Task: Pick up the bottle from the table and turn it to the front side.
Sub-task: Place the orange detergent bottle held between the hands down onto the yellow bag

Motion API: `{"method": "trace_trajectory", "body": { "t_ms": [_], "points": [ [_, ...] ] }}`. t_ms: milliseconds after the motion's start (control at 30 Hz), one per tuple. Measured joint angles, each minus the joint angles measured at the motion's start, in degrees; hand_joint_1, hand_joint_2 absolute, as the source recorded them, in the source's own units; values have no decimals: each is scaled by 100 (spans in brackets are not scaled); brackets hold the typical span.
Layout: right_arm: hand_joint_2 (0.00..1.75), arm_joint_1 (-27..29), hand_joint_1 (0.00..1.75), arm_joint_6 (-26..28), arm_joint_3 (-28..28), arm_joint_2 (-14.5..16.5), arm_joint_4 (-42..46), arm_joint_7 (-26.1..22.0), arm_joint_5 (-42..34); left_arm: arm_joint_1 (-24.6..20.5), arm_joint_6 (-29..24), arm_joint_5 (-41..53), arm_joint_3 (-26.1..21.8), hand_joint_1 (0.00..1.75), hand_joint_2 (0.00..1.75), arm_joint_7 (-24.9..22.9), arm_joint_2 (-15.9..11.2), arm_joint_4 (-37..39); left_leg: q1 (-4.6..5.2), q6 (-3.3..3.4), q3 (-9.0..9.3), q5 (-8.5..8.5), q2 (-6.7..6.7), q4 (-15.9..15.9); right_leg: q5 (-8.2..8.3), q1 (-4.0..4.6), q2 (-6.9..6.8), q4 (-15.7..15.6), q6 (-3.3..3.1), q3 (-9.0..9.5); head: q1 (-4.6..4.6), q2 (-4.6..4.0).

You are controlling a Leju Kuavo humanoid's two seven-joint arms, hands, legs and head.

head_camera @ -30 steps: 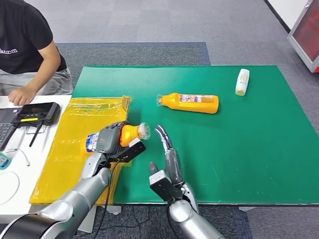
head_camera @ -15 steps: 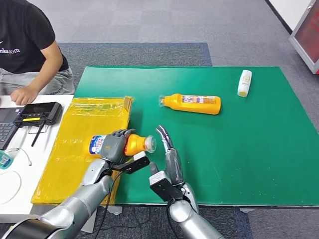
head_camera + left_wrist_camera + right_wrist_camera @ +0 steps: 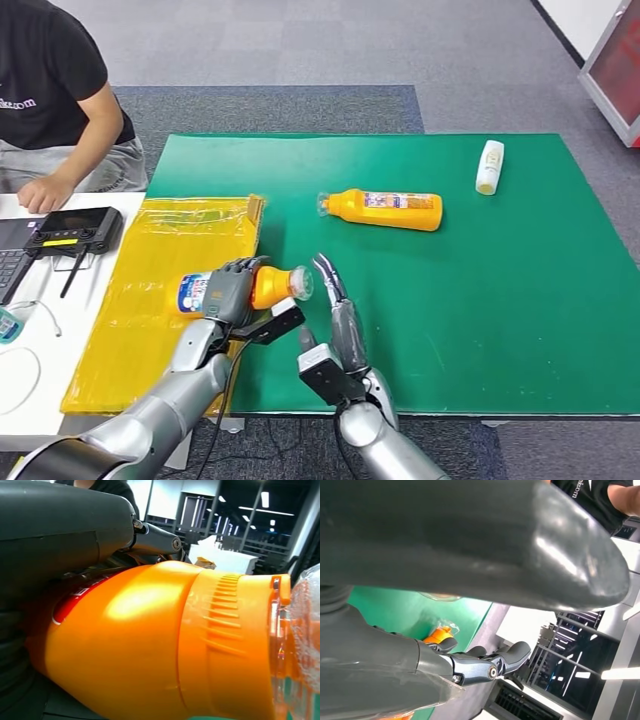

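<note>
Close up, a glossy orange plastic bottle (image 3: 143,645) lay across nearly the whole frame, its smooth body narrowing into a ribbed orange collar (image 3: 226,635) and then a clear, bubbly-looking cap (image 3: 303,630) at the picture's edge. A red label patch (image 3: 75,597) showed on the body near the hand. The left hand (image 3: 56,535), grey and dark, wrapped the bottle; one dark metallic finger (image 3: 154,537) reached over it, touching the orange surface. A sliver of green surface (image 3: 307,707) showed by the cap. Behind were blurred ceiling lights (image 3: 264,500) and dark framing.
</note>
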State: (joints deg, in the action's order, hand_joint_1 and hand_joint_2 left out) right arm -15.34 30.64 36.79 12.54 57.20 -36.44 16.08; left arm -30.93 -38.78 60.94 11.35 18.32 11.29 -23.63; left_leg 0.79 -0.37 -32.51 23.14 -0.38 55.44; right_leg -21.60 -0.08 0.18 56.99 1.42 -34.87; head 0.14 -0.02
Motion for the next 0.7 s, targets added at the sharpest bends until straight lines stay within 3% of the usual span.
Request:
{"method": "trace_trajectory", "body": {
  "t_ms": [567,667,700],
  "points": [
    [0,-104,0,-62,0,52,-192,-15,-80,-157,99,-161,56,175,175,-351,22,132,-2,-11,14,10,5,-8,-7,2,13,1,-7,3,-1,1],
    [0,-138,0,-79,0,64,-235,-32,-112,-198,121,-202,56,167,175,-417,32,169,-2,-12,17,11,5,-8,-8,2,14,1,-8,4,0,0],
    [0,-148,0,-84,0,69,-252,-39,-122,-208,123,-209,56,154,175,-435,34,183,-2,-13,18,12,5,-9,-8,2,14,1,-8,5,0,0]
  ]
}}
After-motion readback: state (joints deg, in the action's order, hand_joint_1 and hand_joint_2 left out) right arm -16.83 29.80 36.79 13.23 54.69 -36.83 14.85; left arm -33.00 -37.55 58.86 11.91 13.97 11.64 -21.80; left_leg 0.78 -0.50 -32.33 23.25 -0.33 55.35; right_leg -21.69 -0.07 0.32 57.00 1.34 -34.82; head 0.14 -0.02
